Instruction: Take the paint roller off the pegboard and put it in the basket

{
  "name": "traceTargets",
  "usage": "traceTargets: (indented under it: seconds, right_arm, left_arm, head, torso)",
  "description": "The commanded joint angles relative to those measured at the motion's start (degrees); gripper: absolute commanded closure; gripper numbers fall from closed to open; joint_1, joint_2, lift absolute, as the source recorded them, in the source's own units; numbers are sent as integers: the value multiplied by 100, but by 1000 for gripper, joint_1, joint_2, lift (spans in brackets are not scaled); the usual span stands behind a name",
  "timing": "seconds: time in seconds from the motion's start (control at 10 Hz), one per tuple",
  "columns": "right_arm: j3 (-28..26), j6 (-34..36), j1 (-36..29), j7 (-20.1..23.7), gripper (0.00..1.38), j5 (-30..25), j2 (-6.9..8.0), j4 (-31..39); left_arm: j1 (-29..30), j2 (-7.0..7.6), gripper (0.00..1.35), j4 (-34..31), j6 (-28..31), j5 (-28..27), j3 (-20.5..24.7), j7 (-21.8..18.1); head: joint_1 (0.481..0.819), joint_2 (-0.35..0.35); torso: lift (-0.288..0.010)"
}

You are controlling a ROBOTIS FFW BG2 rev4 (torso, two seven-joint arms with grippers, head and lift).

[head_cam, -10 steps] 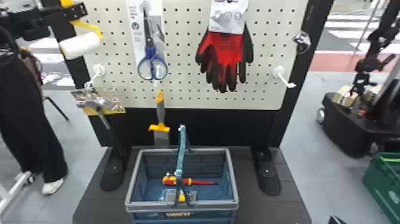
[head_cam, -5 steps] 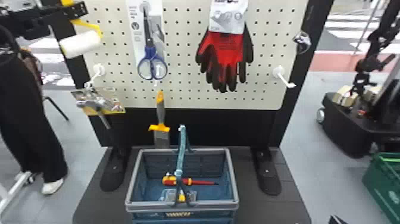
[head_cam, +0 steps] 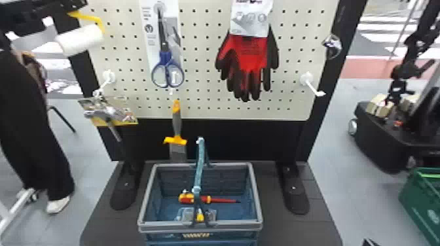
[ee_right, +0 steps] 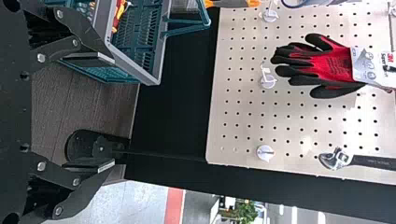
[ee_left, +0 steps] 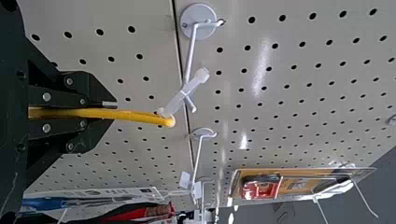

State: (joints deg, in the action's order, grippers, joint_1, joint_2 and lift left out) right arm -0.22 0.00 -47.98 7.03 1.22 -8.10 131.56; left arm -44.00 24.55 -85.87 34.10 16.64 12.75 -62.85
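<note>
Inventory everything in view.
paint roller: 1, white/yellow, left
pegboard: 1, cream, centre
basket: 1, blue, below pegboard
screwdriver: 1, red/yellow, in basket
pack: 1+, clear, in basket
scissors: 1, blue, on pegboard
gloves: pair, red/black, on pegboard
scraper: 1, orange, behind basket
wrench: 1, silver, pegboard's right
carded item: 1+, yellow, pegboard's left
hooks: several, white, pegboard
crate: 1, green, right floor
wheeled machine: 1, black, right
left gripper: 1, black, shut on roller
right gripper: 1, black, open, facing pegboard

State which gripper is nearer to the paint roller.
The left gripper: it holds the paint roller by its yellow part; the right gripper is open and empty, away from it.
</note>
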Motion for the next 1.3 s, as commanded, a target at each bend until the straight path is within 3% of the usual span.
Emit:
traceTargets:
  seconds: [0.0,0.4,0.7,0.9,1.2]
  right_arm:
    - [-4,0,-4,0,498,10,-8,0]
    - [-4,9,-4,0,498,19,-8,0]
    - [-4,9,-29,0,498,19,-8,14]
    - [-4,26,-29,0,498,10,-8,28]
    - [4,26,-41,0,498,19,-25,42]
  left_arm:
    - [72,41,1153,-294,53,-11,61,19]
    - [749,15,1153,-1320,123,182,360,212]
    - [1820,-267,1153,-2234,-105,621,966,546]
    - [2632,-644,1153,-2727,-545,973,1371,942]
    - [3911,-1567,1153,-3205,-1230,1386,1995,1434]
  head:
    - [549,0]
    - [549,0]
    - [549,0]
    - [549,0]
    - [549,0]
  torso:
    - [-100]
    - [-100]
    - [-100]
    - [-100]
    - [-100]
